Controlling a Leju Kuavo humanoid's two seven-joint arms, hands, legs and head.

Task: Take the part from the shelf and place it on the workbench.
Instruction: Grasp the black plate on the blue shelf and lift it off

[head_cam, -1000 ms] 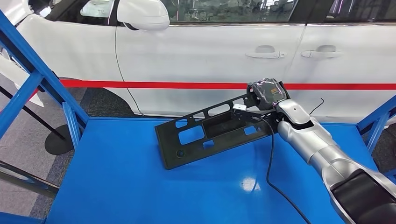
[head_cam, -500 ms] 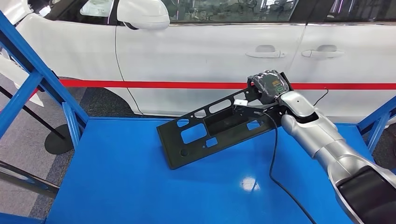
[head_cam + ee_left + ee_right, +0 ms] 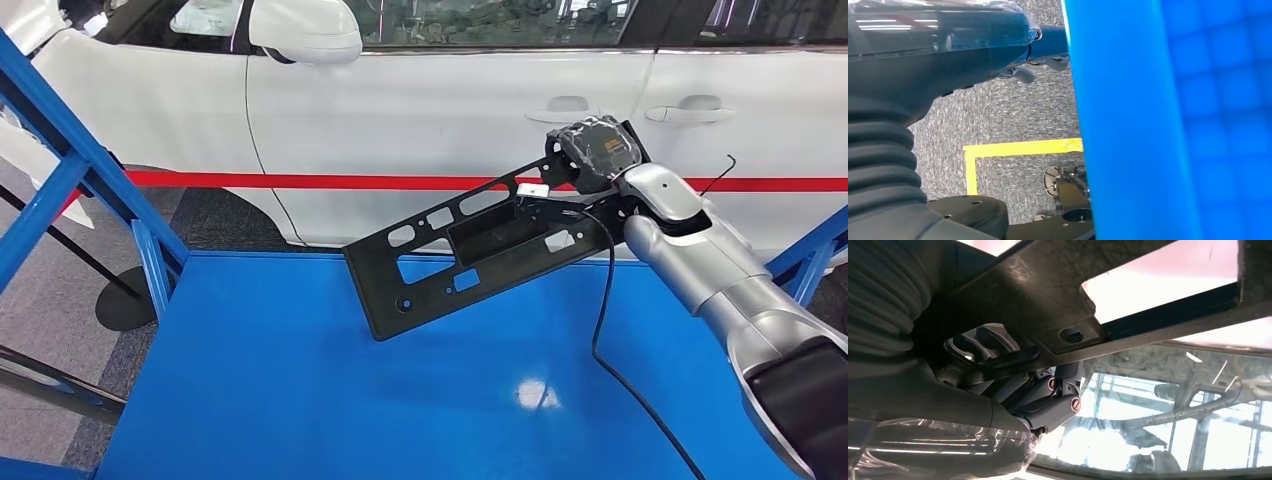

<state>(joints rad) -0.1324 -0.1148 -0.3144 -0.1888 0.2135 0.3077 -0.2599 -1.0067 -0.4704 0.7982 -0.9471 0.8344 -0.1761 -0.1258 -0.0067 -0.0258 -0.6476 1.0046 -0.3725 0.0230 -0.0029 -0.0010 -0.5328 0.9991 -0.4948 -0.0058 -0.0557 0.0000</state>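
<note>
Gripping one end of the flat black slotted plastic part [image 3: 470,250], right hand [image 3: 598,152], above glossy blue shelf [image 3: 300,400].

One black part [image 3: 470,250], one blue workbench [image 3: 300,400], one white car [image 3: 450,110]

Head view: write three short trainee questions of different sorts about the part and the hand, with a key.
1. True or false: the right hand grips the black part at one end.
2. The part's far end hangs above which surface? A) shelf B) grey floor C) car roof
3. Fill in: behind the part stands a white ____.

Key
1. True.
2. A.
3. Car.
</note>
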